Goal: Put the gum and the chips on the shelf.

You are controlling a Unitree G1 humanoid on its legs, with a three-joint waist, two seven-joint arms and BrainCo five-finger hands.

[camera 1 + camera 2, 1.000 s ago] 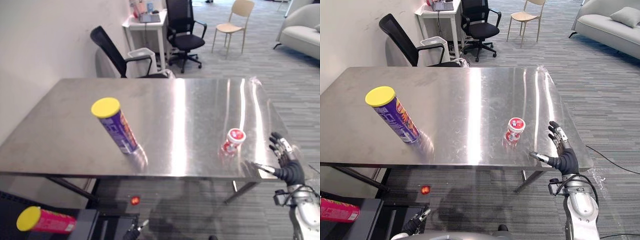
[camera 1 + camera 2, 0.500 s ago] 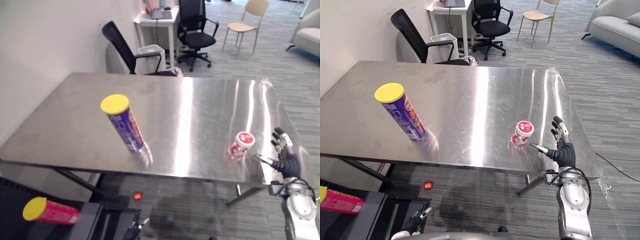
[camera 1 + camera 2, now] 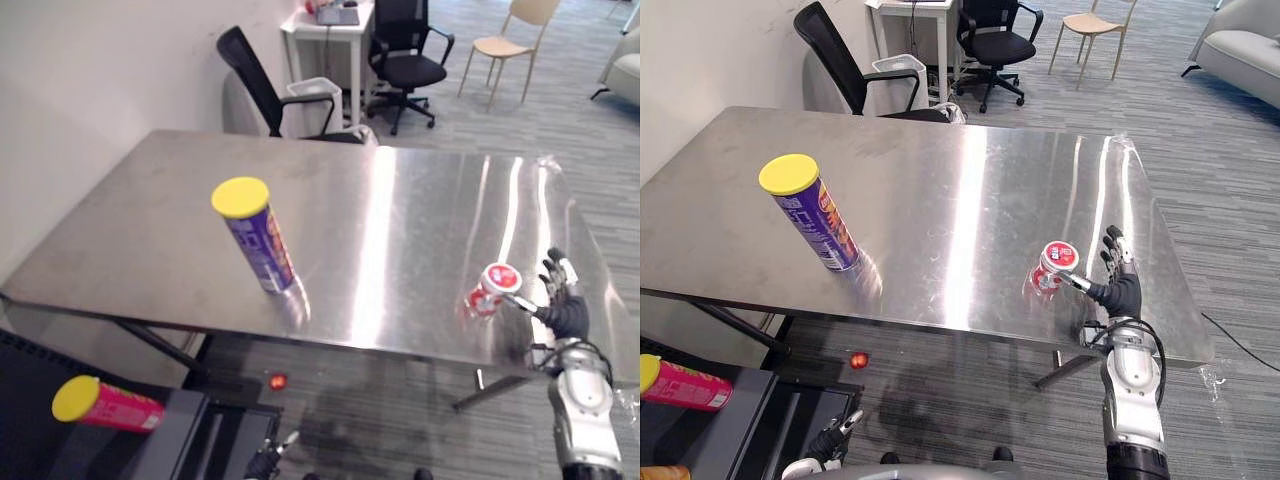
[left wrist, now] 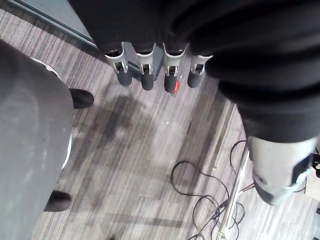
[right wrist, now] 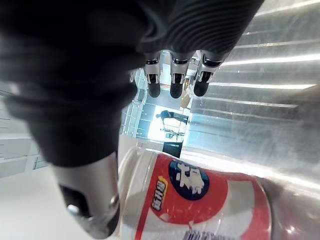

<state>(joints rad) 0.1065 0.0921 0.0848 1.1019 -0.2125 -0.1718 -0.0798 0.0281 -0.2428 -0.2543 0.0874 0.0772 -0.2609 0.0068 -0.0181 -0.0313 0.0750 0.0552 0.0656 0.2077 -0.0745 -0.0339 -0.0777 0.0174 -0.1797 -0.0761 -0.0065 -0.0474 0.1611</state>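
Now | right hand wide open | thumb by gum tub (nothing held)

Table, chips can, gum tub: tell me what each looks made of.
Table: brushed steel, likely stainless, judging by the bright streaked reflections and fine scratches. Chips can: probably a cardboard tube under a glossy printed wrap, though the core cannot be confirmed; its yellow lid looks like matte plastic. Gum tub: seemingly smooth plastic with shiny red and white print, showing highlights along its curved side.
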